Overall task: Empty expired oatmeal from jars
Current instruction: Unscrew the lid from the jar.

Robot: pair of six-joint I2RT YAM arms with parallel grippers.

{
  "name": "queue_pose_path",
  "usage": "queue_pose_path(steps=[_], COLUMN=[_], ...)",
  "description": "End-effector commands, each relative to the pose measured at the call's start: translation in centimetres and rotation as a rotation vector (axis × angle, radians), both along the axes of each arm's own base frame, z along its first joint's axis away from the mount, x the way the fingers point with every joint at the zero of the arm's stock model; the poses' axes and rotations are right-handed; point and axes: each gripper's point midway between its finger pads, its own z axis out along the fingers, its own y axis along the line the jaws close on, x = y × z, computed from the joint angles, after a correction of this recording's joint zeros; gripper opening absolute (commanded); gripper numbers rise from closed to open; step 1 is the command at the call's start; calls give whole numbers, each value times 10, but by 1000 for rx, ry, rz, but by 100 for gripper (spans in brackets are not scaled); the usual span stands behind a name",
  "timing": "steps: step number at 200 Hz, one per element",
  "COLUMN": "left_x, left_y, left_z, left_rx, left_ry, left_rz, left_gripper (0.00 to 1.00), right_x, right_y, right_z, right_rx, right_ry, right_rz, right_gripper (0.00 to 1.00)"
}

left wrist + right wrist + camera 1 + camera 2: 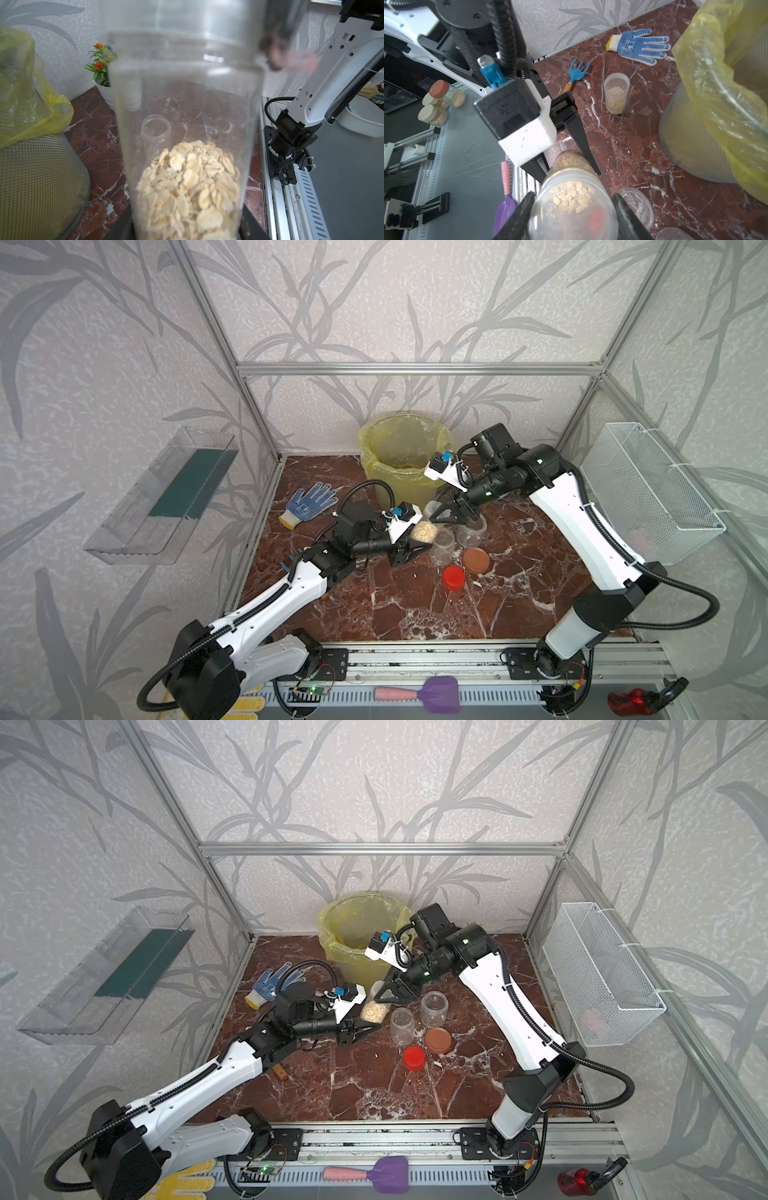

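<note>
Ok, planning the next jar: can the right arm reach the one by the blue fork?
Probably not yet: the right gripper is clamped on the top of the jar the left gripper holds. The other jar has bare table around it.

The left arm (270,610) and right arm (577,526) have smooth white shells with small round holes, linked by bulky black joints, and a ribbed black cable hose (685,614) runs along each. Each wrist carries a black-and-white camera box (405,516) with a blue plug. The left gripper (420,546) has flat black fingers (581,141) tapering to points.
</note>
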Motion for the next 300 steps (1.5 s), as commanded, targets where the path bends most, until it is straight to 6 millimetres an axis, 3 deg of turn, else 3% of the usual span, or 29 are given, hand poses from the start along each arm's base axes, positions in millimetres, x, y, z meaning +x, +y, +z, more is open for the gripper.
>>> queue_pose_path(steps=[1,49,104,158,262,300], left_x=[-7,-9,-7,-8,-1,12], left_y=[17,19,23,24,28,38], left_z=[-51,-51,-56,-62,-70,-77], left_rx=[109,101,120,123,168,214], left_ry=[220,218,215,228,233,193], left_rz=[60,62,88,93,135,220], left_gripper=[0,0,0,0,0,0], right_x=[1,-24,-20,-38,-53,-69], right_y=[-12,-17,-21,-29,-39,-35], right_z=[47,40,30,30,9,12], right_rx=[99,111,79,56,-88,-25], right_ry=[-286,-380,-391,-468,-467,-399], right_rz=[45,201,235,332,418,473], right_gripper=[22,24,27,38,37,32])
